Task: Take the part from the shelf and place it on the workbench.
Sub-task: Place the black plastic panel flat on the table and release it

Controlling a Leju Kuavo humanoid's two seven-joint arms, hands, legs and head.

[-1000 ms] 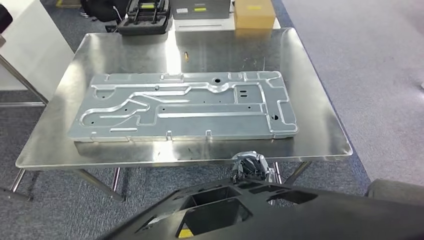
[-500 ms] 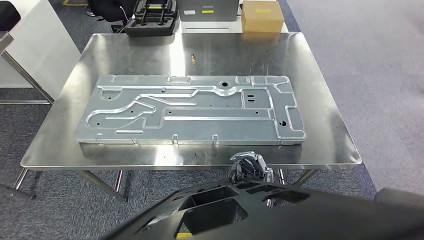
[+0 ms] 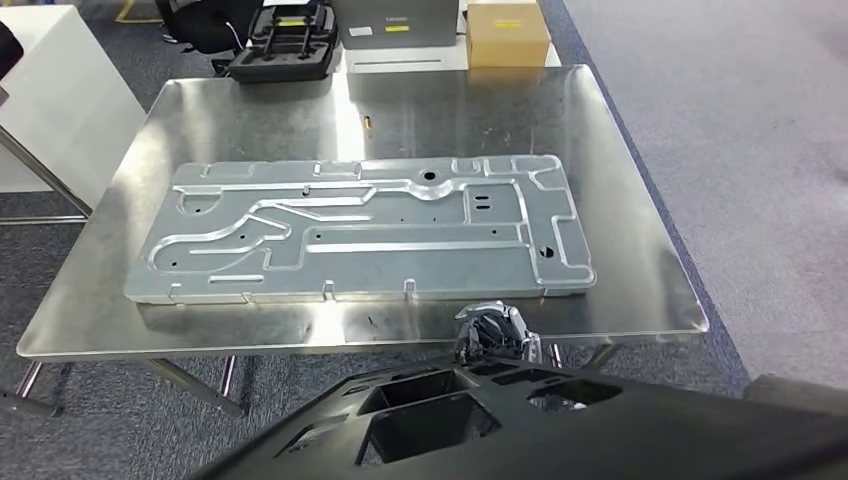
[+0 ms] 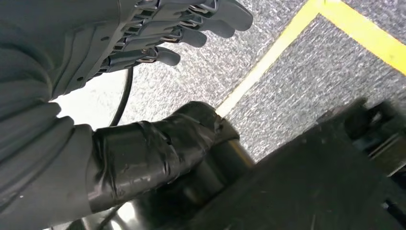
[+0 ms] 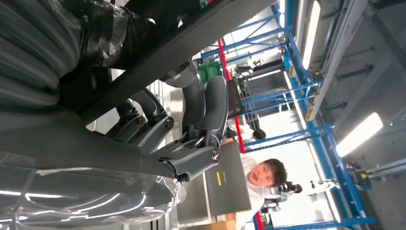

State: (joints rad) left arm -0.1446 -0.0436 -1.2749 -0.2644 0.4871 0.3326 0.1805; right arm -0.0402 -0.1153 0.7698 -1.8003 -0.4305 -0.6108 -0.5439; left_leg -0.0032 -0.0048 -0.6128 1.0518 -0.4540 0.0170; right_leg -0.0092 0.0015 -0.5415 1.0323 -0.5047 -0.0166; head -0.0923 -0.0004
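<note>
The black part is up off any surface, carried low in front of the robot, short of the near edge of the steel worktop. It is a broad, dark moulded piece with rectangular openings.

The right hand grips it at the edge nearest the worktop: in the head view its silvery fingers rise just above the part's rim, close to the worktop's near edge. From the wrist, the right hand's dark fingers curl around the part's black bar, with the thumb on the other side, so this hand is clasped on the part.

The left hand has its fingers stretched out side by side and slightly apart, with nothing between them and grey carpet beyond. The part's dark underside lies beside the taped black thumb; whether that thumb bears on it I cannot tell.

Beyond the right hand, a large stamped metal panel lies flat on the worktop. Farther off sit a cardboard box and a black tray.
</note>
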